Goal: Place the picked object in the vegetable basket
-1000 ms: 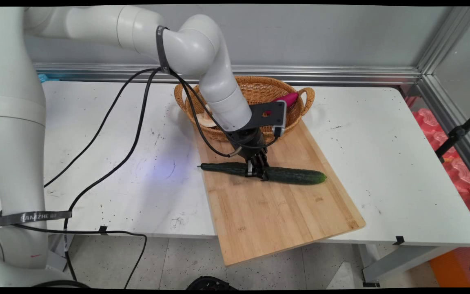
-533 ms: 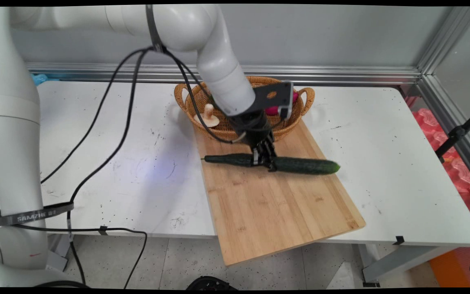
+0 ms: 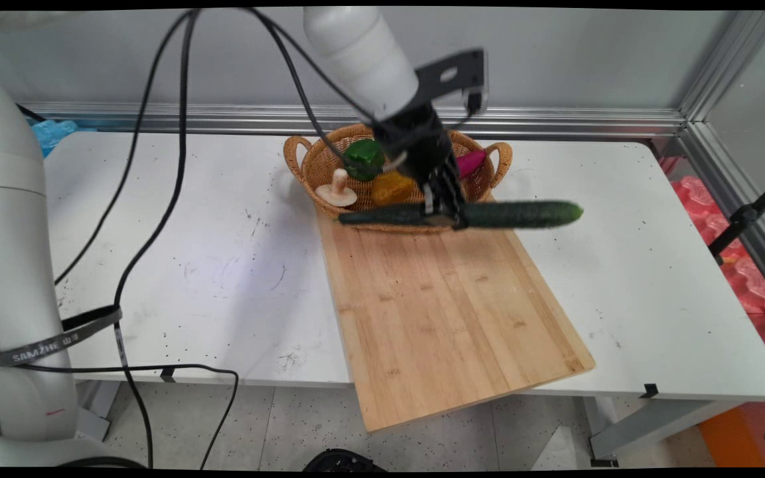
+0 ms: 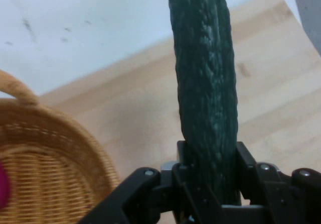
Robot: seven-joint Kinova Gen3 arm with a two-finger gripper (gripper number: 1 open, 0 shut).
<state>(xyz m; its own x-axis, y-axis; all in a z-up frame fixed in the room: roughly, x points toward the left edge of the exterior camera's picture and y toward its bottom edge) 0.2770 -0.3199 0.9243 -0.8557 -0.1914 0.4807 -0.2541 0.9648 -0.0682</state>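
Cucumber [image 3: 522, 214], long and dark green, is hanging level in the air at the upper middle of the frame, gripped near its middle by the black claw [image 3: 445, 216]. The claw is clamping it from above, one finger on each side, and the cucumber is sticking out to both the left and right of the grip. In the hand view the cucumber [image 4: 205, 83] is running straight up the picture from between the two fingers [image 4: 248, 166], which are pressing against its bumpy skin.

Below it a wooden board [image 3: 449, 312] is lying on the white bench [image 3: 655, 279], filling the centre of the frame and slanting toward the lower right, with its near corner overhanging the bench edge. A wicker basket [image 3: 313, 162] with two handles is sitting at the board's far end, just behind the raised cucumber. Inside the basket a green item [image 3: 364, 158], an orange item [image 3: 392, 188], a pale mushroom [image 3: 337, 189] and a pink item [image 3: 472, 162] are showing. Black cables [image 3: 157, 199] are hanging down across the left of the frame.
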